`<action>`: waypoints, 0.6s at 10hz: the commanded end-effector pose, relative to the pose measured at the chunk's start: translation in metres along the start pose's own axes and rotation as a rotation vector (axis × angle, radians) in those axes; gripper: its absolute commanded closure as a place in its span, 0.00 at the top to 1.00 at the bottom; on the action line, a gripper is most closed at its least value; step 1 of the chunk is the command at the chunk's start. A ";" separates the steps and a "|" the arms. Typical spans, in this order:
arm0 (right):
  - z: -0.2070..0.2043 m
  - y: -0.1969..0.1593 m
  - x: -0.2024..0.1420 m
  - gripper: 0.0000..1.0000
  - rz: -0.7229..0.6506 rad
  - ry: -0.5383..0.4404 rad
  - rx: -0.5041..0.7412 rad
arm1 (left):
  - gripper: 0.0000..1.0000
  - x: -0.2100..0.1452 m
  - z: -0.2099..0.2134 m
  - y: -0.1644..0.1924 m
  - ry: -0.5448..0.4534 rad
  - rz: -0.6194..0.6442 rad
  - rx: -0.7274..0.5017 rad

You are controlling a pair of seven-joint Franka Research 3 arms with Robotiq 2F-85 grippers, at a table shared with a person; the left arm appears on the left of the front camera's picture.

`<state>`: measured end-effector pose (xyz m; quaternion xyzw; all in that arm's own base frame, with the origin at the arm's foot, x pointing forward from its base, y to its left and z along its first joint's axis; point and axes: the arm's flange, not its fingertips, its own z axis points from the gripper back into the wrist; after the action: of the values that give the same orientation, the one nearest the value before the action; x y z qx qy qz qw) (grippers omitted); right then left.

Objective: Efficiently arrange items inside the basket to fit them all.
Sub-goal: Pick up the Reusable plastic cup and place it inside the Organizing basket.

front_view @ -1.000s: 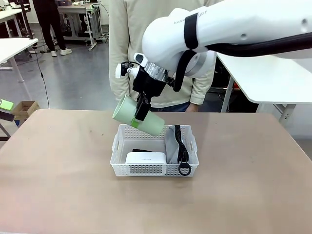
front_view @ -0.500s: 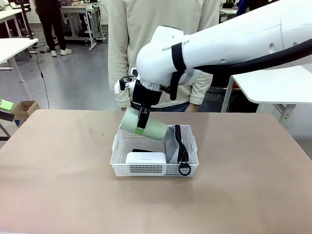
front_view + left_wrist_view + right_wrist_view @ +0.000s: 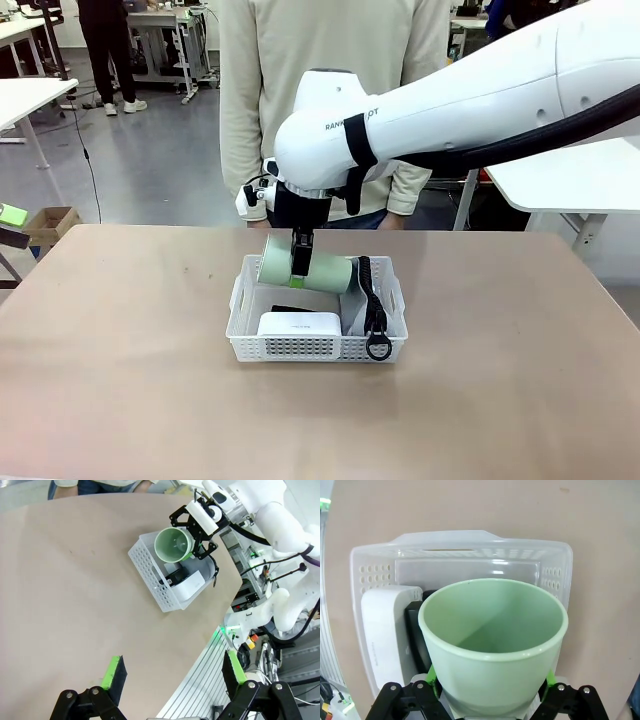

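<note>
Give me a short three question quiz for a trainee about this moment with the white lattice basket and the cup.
1. True or false: the right gripper holds the pale green plastic cup on its side over the white rectangular perforated plastic basket.
2. Multiple choice: in the front view, what lies at the basket's near wall, left of the grey fabric pouch with the black strap? A) a red ball B) the white rounded rectangular block C) a spoon
3. Fill in: the left gripper, hovering over the brown table away from the basket, has its jaws ____.

Key: 1 true; 2 B; 3 open
</note>
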<state>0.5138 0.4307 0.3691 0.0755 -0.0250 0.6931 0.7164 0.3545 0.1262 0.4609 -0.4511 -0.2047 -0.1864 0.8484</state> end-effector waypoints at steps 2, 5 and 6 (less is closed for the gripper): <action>-0.006 0.008 0.017 0.87 -0.056 0.063 -0.049 | 1.00 -0.003 0.001 -0.002 -0.002 -0.001 -0.003; -0.013 0.012 0.025 0.87 -0.084 0.121 -0.099 | 1.00 -0.003 0.001 -0.002 -0.002 -0.001 -0.003; -0.013 0.012 0.027 0.87 -0.085 0.131 -0.118 | 1.00 -0.003 0.001 -0.002 -0.002 -0.001 -0.003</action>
<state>0.4988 0.4513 0.3563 0.0160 -0.0143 0.6746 0.7379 0.3545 0.1262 0.4609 -0.4511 -0.2047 -0.1864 0.8484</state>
